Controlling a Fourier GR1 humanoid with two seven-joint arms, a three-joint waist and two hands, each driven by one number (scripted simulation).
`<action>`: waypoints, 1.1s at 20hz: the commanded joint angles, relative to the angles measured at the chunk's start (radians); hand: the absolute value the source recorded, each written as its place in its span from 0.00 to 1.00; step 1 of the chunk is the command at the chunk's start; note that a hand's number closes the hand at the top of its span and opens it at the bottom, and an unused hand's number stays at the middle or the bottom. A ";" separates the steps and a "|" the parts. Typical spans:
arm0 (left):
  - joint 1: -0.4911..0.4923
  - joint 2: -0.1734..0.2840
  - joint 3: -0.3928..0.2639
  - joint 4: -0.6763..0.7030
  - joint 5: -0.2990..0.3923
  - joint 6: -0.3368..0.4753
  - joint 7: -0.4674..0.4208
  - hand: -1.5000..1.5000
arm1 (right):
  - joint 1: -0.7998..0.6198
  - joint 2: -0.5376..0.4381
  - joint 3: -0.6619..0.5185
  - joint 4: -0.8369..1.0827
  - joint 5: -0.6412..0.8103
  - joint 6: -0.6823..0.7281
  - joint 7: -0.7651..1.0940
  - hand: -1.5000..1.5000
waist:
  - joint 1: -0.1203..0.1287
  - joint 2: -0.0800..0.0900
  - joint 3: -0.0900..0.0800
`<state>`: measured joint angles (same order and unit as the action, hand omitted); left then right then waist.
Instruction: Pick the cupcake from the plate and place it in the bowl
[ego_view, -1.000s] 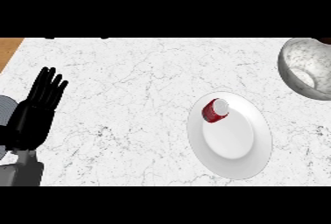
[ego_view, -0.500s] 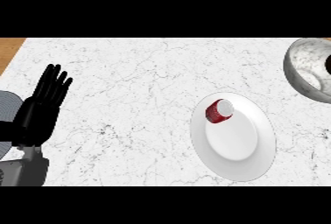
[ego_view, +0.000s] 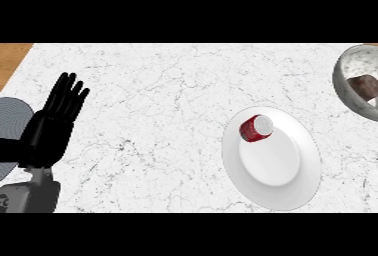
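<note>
One plate (ego_view: 275, 172), one bowl (ego_view: 345, 80), one can, one dark brown lump (ego_view: 255, 128) and one hand (ego_view: 52, 130) are in view on the white marble counter (ego_view: 162, 100).

The white plate lies at the lower right of the frame. A red can with a pale top lies tipped on its side at the plate's upper left part, touching it; nothing else is on the plate.

The grey speckled bowl sits at the upper right, cut off by the frame's right edge and well apart from the plate. A dark brown lump (ego_view: 363, 86) shows inside it; what it is I cannot tell.

The left hand rests at the left edge, fingers straight and pointing up, spread wide and holding nothing. It is well apart from the plate. A strip of wood (ego_view: 13, 57) shows at the upper left corner
</note>
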<state>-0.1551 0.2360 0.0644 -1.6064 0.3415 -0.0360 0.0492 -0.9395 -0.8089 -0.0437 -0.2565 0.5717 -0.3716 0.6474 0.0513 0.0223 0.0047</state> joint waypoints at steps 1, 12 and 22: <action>-0.030 -0.012 -0.007 0.030 -0.005 -0.002 -0.010 0.50 | 0.007 -0.020 -0.095 0.055 -0.097 0.094 -0.129 0.00 | -0.003 0.008 0.002; 0.016 0.001 0.021 0.010 -0.009 0.003 -0.016 0.50 | 0.045 0.011 -0.340 -0.058 -0.303 -0.254 -0.483 0.00 | -0.014 -0.005 0.002; 0.023 0.018 0.040 0.000 -0.007 -0.003 0.023 0.50 | 0.195 -0.057 -0.524 -0.086 -0.465 -0.303 -0.650 0.00 | -0.049 -0.020 -0.004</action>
<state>-0.1337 0.2348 0.0828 -1.6202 0.3332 -0.0311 0.0608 -0.8031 -0.8484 -0.5164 -0.3182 0.1577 -0.6540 0.0280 0.0199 0.0094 0.0033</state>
